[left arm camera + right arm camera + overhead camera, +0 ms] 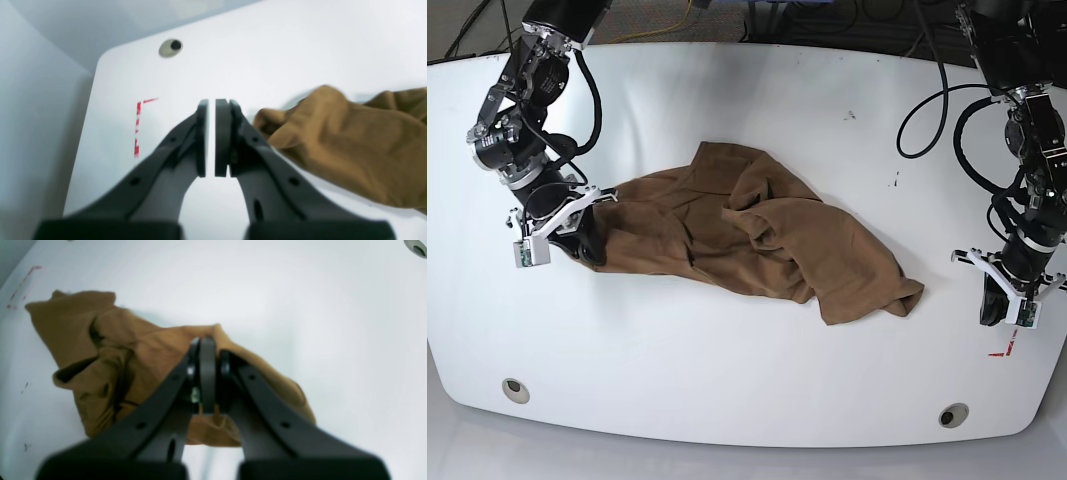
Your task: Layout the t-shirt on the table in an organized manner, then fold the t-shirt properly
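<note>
Across the middle of the table (747, 350) the crumpled t-shirt (757, 240) sprawls; the right gripper (204, 373) pinches its edge, while the left gripper (211, 136), closed and empty, hangs beside its opposite end.

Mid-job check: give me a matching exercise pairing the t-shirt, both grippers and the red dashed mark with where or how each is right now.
Things:
1. left gripper
2. right gripper
3. t-shirt
4. red dashed mark

States:
A. crumpled across the middle of the table
B. shut on a bunched edge of the t-shirt
C. shut on nothing, apart from the cloth
D. on the tabletop near a corner, beside the left gripper

Pairs: 1-C, 2-B, 3-A, 4-D
</note>
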